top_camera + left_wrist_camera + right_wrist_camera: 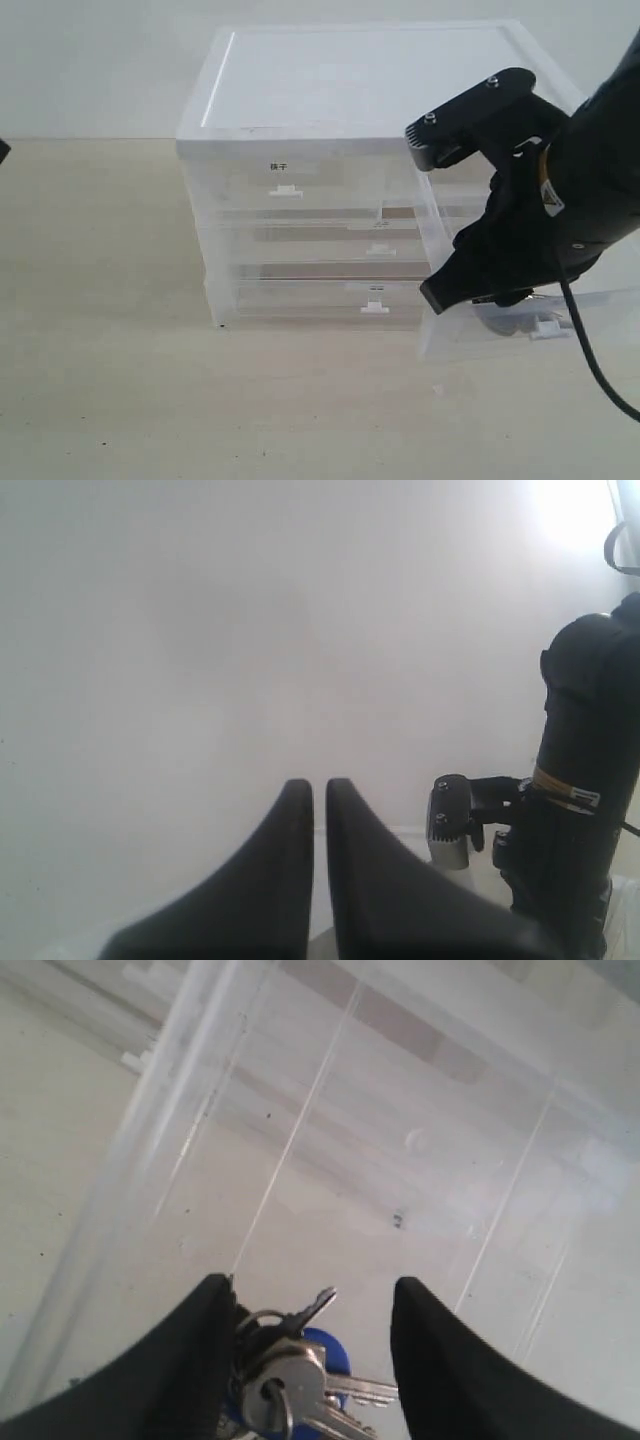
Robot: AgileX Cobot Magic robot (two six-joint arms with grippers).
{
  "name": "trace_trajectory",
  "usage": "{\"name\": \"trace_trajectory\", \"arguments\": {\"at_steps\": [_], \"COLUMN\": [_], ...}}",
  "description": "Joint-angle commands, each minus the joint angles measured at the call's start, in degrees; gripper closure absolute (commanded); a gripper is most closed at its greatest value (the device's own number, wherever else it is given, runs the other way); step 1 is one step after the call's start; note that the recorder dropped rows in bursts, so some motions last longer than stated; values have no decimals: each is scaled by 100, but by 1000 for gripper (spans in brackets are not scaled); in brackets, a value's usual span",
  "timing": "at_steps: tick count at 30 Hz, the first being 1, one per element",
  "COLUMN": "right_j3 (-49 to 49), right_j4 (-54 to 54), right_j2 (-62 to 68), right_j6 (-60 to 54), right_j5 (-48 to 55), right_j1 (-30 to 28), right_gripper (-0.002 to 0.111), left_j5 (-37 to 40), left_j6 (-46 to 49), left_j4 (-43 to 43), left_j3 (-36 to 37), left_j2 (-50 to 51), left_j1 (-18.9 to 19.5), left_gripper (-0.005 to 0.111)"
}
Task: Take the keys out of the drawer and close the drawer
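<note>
The keys (290, 1375) lie in the pulled-out drawer (500, 338), lower right of the exterior view, between the spread fingers of the right gripper (310, 1290) and touching one. Step in hand: grasping. Next: close, lift clear. Left gripper (318, 795) closed, empty. Pale tabletop (120, 400); plain white wall (90, 60).

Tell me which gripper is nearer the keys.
Right. The right gripper is down in the open drawer with the keys between its jaws. The left gripper is away from it, facing a wall, no keys in its view.
</note>
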Motion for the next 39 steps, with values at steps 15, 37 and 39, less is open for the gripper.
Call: {"name": "trace_trajectory", "arguments": {"at_steps": [15, 37, 39], "right_j3": [-492, -468, -468], "right_j4": [1156, 712, 594], "right_j2": [61, 640, 640], "right_j6": [-1255, -902, -902], "right_j5": [886, 1008, 1008], "right_j1": [-18, -18, -18], "right_gripper": [62, 100, 108], "left_j5": [-22, 3, 3], "left_j6": [99, 99, 99], "left_j4": [-136, -177, -177], "left_j3": [25, 25, 25], "left_j2": [-40, -40, -40], "left_j1": [4, 4, 4], "left_gripper": [102, 102, 102]}}
